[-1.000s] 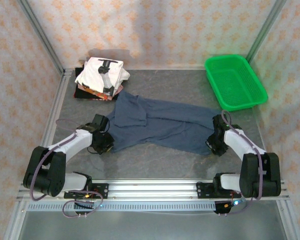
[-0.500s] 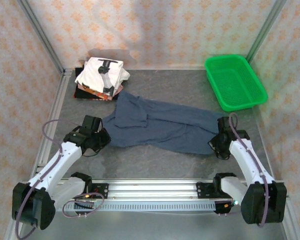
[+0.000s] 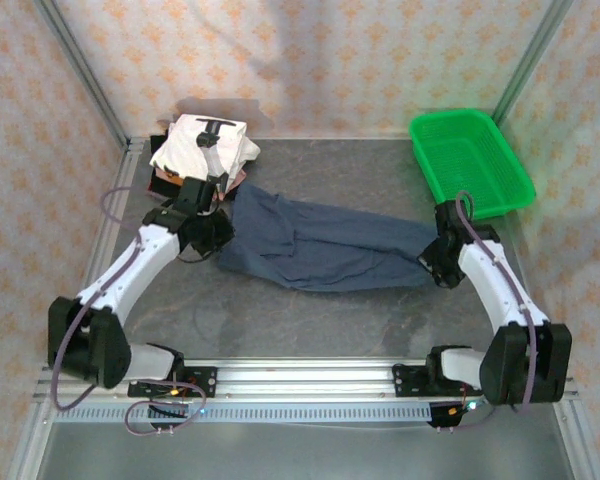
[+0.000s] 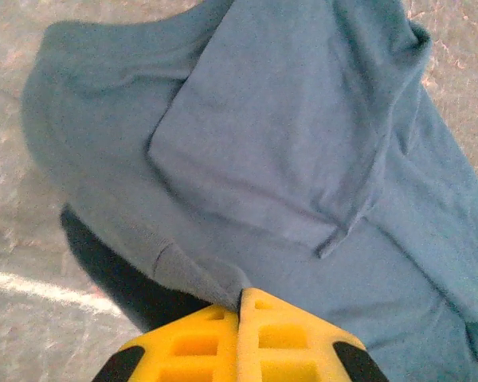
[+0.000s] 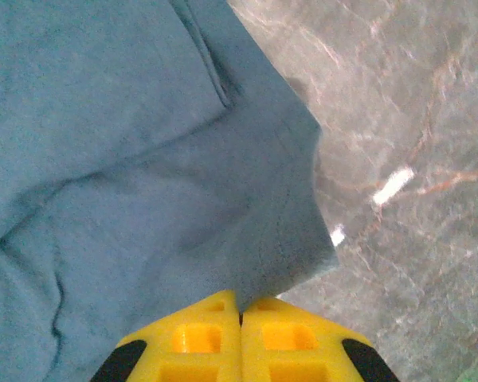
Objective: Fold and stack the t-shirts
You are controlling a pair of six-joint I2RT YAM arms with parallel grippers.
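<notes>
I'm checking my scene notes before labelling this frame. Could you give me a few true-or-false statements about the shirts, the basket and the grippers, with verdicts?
1. The left gripper and the right gripper are both shut on the blue shirt. True.
2. The blue shirt lies in the green basket. False: it lies stretched on the table between the two grippers.
3. A white shirt with black print tops the folded stack. True.
4. The folded stack sits beside the right gripper. False: it sits at the far left corner, close to the left gripper.

Robot test cell, probably a lab, aluminium frame [image 3: 310,375], patterned backdrop walls [image 3: 330,60] (wallpaper-like), grey tabletop [image 3: 330,320]
</notes>
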